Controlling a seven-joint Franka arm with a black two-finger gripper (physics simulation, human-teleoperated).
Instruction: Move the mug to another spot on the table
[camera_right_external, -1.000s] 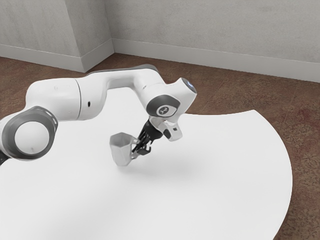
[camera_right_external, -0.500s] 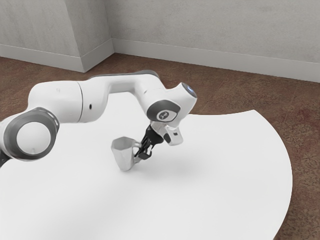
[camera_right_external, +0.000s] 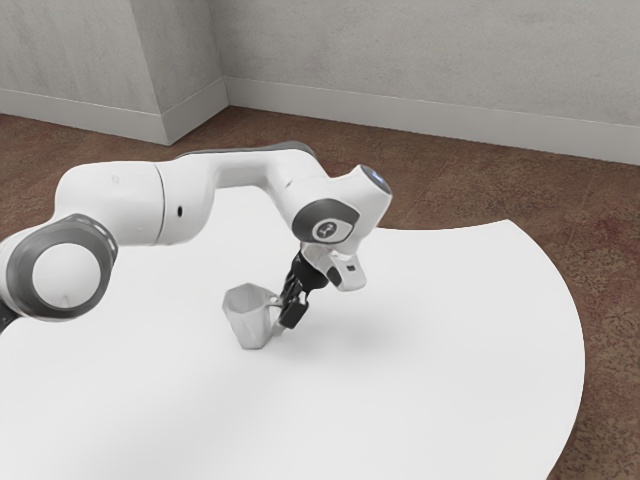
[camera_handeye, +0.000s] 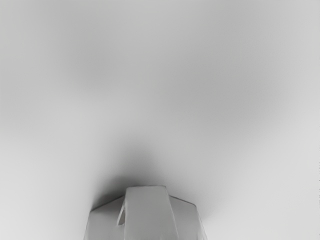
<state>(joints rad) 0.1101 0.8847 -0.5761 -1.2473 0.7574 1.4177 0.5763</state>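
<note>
Compared with a second ago, the mug (camera_right_external: 248, 317) sits lower in the exterior view and a little further toward the frame's bottom. Its tilt has lessened, so the rim now faces nearly straight up. The gripper (camera_right_external: 289, 316) has come down with it, and the white arm (camera_right_external: 200, 195) has dipped slightly at the wrist while its shoulder in the left of the frame stays put. The mug is just left of the frame's centre, over the white table (camera_right_external: 450, 330). Its base is at or just above the surface, and I cannot tell whether it touches. The black fingers (camera_right_external: 294, 308) are open around the mug's handle from the side toward the frame's right. In the wrist view the mug (camera_handeye: 145, 220) lies at the lower middle of the frame, directly under the hand, with its handle (camera_handeye: 148, 207) running up the near face and a dark shadow on the table just beyond it. The mug's open mouth shows its pale grey inner wall.
</note>
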